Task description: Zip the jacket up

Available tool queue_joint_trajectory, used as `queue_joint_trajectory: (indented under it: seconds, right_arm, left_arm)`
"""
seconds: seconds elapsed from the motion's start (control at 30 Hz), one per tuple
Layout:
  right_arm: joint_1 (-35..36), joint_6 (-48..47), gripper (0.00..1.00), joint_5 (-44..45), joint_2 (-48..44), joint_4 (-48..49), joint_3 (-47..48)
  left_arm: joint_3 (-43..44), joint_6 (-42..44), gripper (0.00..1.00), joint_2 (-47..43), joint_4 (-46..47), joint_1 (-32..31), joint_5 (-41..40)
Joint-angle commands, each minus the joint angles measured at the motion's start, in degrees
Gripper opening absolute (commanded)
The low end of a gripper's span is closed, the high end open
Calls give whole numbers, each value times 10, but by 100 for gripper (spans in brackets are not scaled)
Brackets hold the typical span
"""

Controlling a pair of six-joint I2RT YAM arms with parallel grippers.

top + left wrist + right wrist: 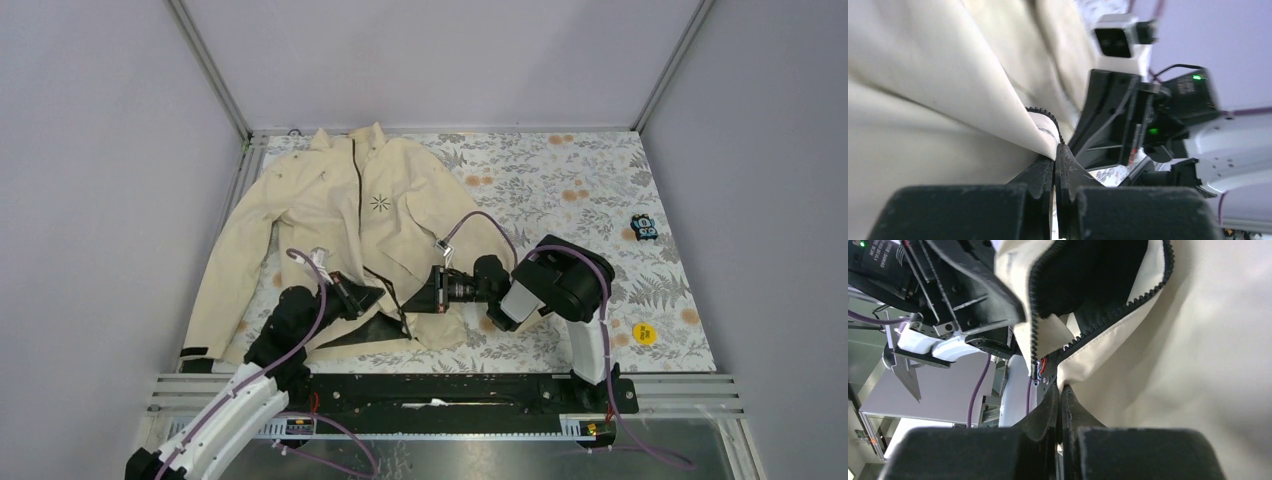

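My left pincer [1055, 159] is clamped on the hem of the jacket [320, 200] just left of the zipper [357, 185]; my right pincer [1060, 395] grips the hem just right of it.

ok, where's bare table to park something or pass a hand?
Free: the far right of the table, between the jacket and the small dark gadget; also the strip from there to the yellow disc. Crowded: near centre, where left gripper and right gripper pinch the hem.
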Motion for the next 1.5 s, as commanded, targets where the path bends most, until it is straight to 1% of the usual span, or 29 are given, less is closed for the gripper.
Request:
queue_joint_trajectory:
  seconds: [0.0,0.07,0.17,0.3,0.47,0.57,0.67,0.93,1.47]
  right_arm:
    - [4,4,0,-14,-43,84,10]
    - [4,2,0,-13,-55,85,12]
    - [3,-8,0,-13,-77,87,9]
    - [-6,-13,0,4,-99,89,-9]
    - [-19,-27,0,7,-104,92,-30]
    - [-26,-34,0,0,-105,95,-33]
    - [-26,-39,0,-16,-106,96,-29]
    - [-23,-34,0,-49,-99,97,-6]
    - [-3,-30,0,-38,-84,97,13]
  left_arm:
    - [-44,40,0,-74,147,-2,59]
    - [-63,34,0,-104,165,-3,67]
    - [-65,40,0,-131,149,-2,66]
    - [-61,45,0,-127,139,-2,67]
    - [-52,44,0,-116,114,-2,45]
    - [-46,41,0,-133,77,-2,22]
    - [-51,37,0,-158,65,-2,8]
    - [-59,33,0,-160,80,-2,6]
    - [-68,27,0,-167,88,-2,6]
